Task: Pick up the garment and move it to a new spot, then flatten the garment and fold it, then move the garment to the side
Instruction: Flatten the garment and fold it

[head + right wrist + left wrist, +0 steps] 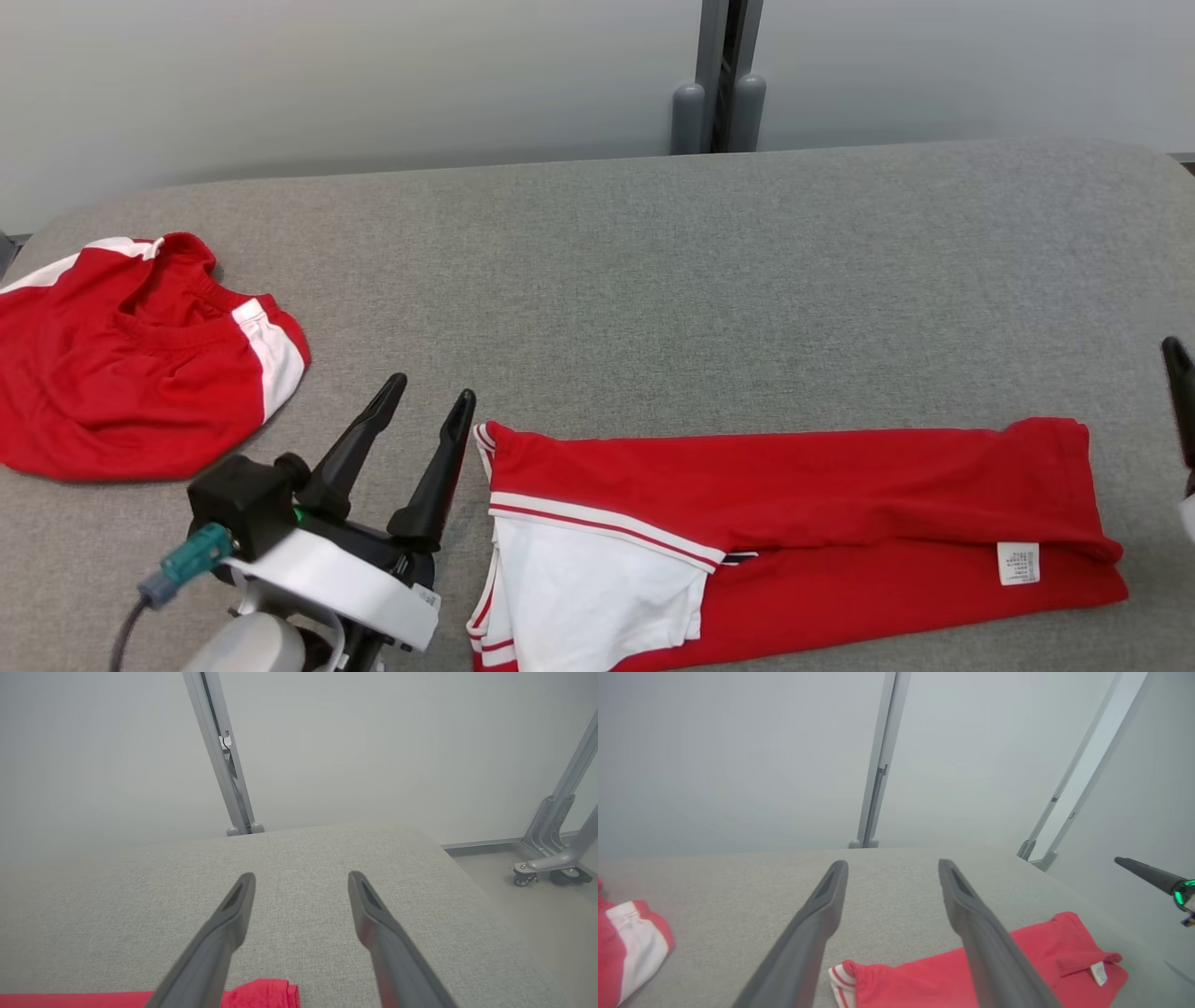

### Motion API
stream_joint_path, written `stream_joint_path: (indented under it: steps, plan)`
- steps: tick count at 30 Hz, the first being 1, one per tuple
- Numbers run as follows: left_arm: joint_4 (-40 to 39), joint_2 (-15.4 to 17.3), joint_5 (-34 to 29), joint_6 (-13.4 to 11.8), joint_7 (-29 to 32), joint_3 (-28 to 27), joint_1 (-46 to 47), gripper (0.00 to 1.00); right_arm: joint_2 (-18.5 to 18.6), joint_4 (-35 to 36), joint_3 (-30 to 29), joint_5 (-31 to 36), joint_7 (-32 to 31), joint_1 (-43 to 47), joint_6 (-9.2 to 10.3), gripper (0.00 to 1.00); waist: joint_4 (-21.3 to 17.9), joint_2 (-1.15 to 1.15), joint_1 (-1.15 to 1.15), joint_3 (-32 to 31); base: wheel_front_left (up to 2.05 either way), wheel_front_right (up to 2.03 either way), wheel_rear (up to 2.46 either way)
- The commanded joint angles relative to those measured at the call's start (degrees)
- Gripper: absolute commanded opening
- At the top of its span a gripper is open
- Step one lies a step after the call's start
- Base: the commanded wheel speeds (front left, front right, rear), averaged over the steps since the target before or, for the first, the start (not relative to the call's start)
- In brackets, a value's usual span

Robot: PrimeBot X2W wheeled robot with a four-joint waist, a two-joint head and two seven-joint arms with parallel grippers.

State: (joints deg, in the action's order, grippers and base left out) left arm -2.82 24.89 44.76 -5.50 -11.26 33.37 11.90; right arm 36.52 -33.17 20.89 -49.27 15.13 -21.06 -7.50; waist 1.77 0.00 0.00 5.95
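1. The garment [840, 504] was laid lengthwise on the bench [653, 280], toward its front edge.
2. A second garment [121, 373] was found at the bench's far left.
3. The left gripper [431, 392] was placed just beside the garment's left end, and the right gripper [301, 879] beyond its right end.

Grey fabric table [653, 261] bears a folded garment [840, 504] and a rumpled second garment [121, 373].

1. Grey cloth-covered table [709, 261], rounded at its far corners, stretching across the head view.
2. Crumpled red and white shorts [121, 373], lying at the table's far left, waist opening toward the wall.
3. Pale grey wall panels [327, 75] behind the table's far edge.
4. Dark upright post [726, 65] between the panels, two rounded grey caps [689, 117] at its foot.
5. Grey metal frame [546, 862] on a small wheel, standing on the floor [551, 933] off the table's right end.
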Motion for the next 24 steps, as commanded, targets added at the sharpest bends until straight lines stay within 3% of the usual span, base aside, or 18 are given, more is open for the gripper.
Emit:
stream_joint_path:
  steps: [1,7,14,19,24]
  plan:
    - [2.00,-1.35,-1.37,-0.58,-1.69,-0.12,-0.60,1.00,-1.08,1.67,-2.39,2.66,0.05,2.02,0.02,1.00,-0.23,0.00,0.00,0.04,0.00,0.00,0.00]
    - [7.40,-7.09,-6.27,0.08,-3.90,-4.09,-2.17,1.00,-6.49,4.52,-9.54,8.62,0.06,8.29,0.02,1.00,-0.23,0.00,0.00,0.33,0.00,0.00,0.00]
    - [10.35,-14.58,-14.38,4.92,-3.89,-10.85,-6.03,1.00,-12.37,1.90,-12.49,7.92,0.07,12.48,0.02,1.00,0.31,0.00,0.00,1.32,0.00,0.00,0.00]
    - [12.54,-16.92,-18.65,8.53,-3.90,-13.39,-6.11,1.00,-13.54,-2.09,-12.10,6.50,0.06,11.64,0.01,1.00,1.02,0.00,0.00,2.30,0.00,0.00,0.00]
    - [13.38,-17.99,-21.19,10.33,-3.91,-16.13,-5.58,1.00,-14.40,-5.07,-12.64,4.43,0.07,10.66,0.02,1.00,1.61,0.00,0.00,3.12,0.00,0.00,0.00]
